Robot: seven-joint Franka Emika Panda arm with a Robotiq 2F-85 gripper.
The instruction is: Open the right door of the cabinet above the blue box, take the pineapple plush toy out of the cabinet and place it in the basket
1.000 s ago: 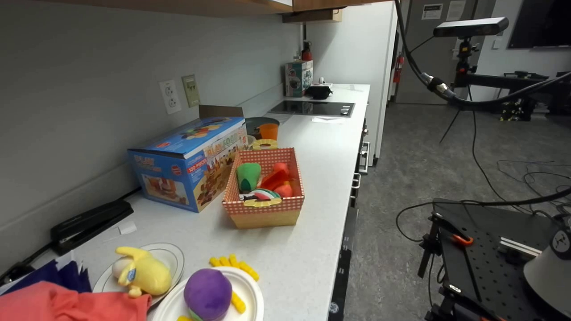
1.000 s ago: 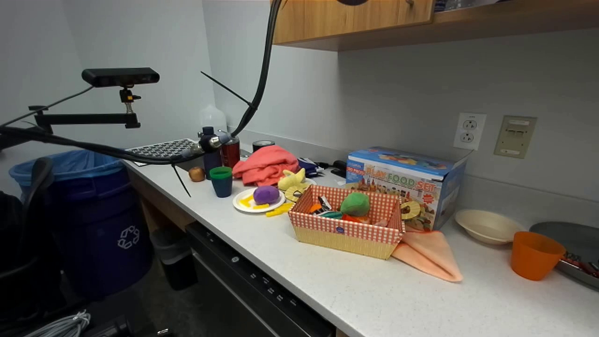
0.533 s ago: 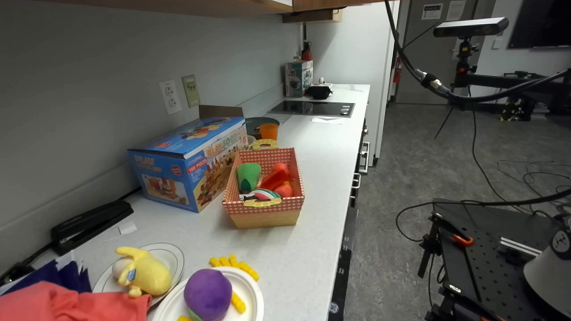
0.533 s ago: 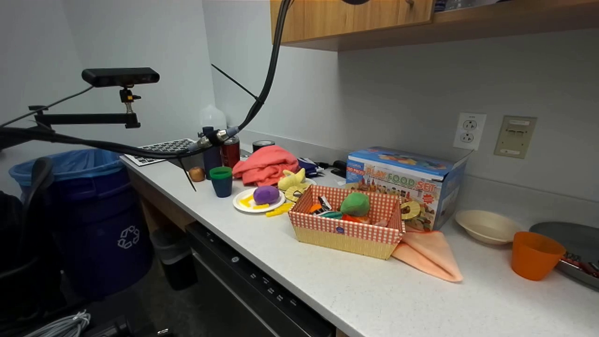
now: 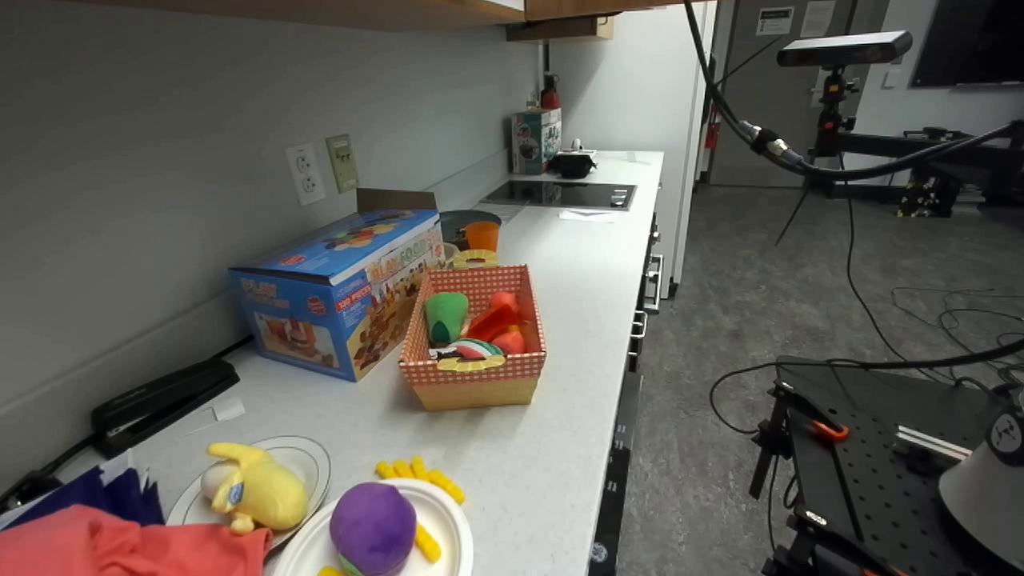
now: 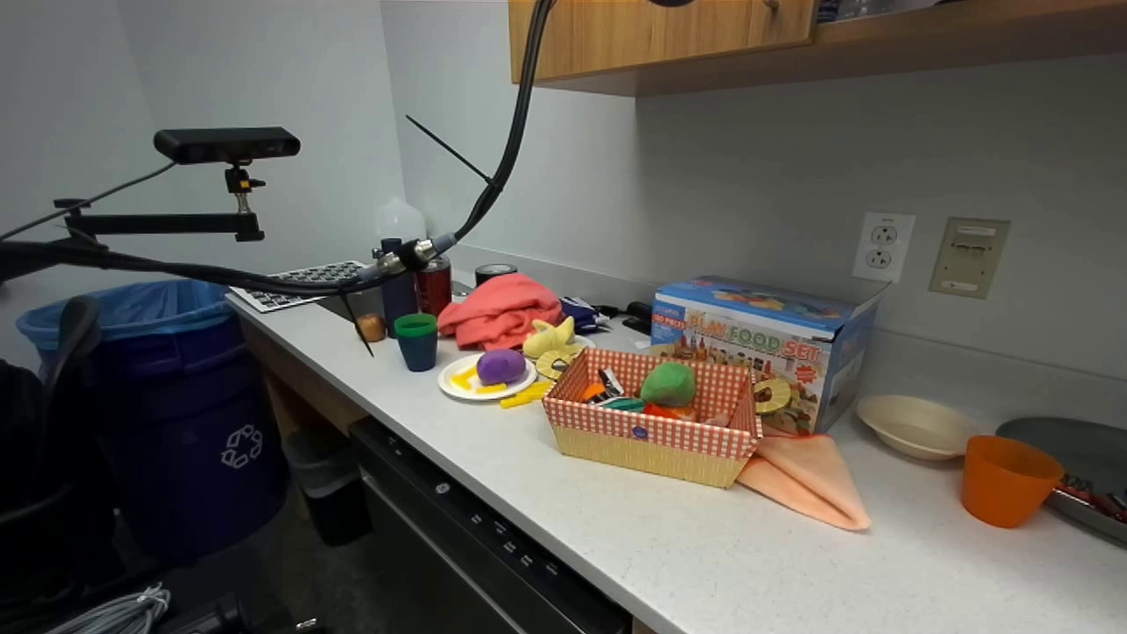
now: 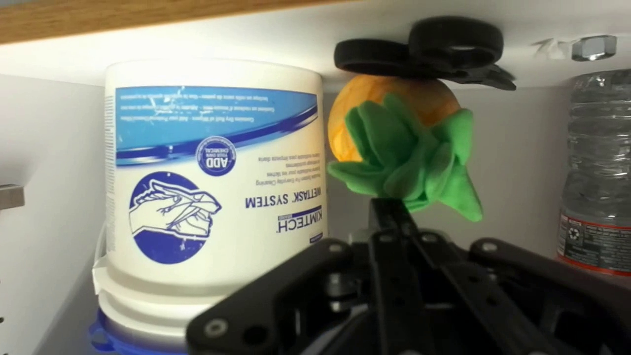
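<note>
In the upside-down wrist view, the pineapple plush toy (image 7: 404,153) lies inside the cabinet (image 7: 162,20), its green crown facing me and its orange body behind. My gripper (image 7: 390,203) is shut, with its fingertips right at the crown's edge. Whether a leaf is pinched between them cannot be told. Both exterior views leave the gripper out. Shelf contents show at the cabinet's lower right in an exterior view, beside a wooden door (image 6: 669,35). Below stand the blue box (image 6: 748,330) and the basket (image 6: 647,453), which holds several toy foods.
A large white bucket (image 7: 212,197) flanks the pineapple, with a clear bottle (image 7: 594,172) on the opposite side. Black scissors (image 7: 419,54) lie on the shelf near the toy. The arm's black cable (image 6: 519,123) hangs in front of the counter. Plates with plush toys (image 5: 374,528) sit near the basket.
The arm's hanging cable has shifted a little, rightward in an exterior view and leftward in an exterior view. My gripper has gone from open to shut. The counter's objects have stayed put.
</note>
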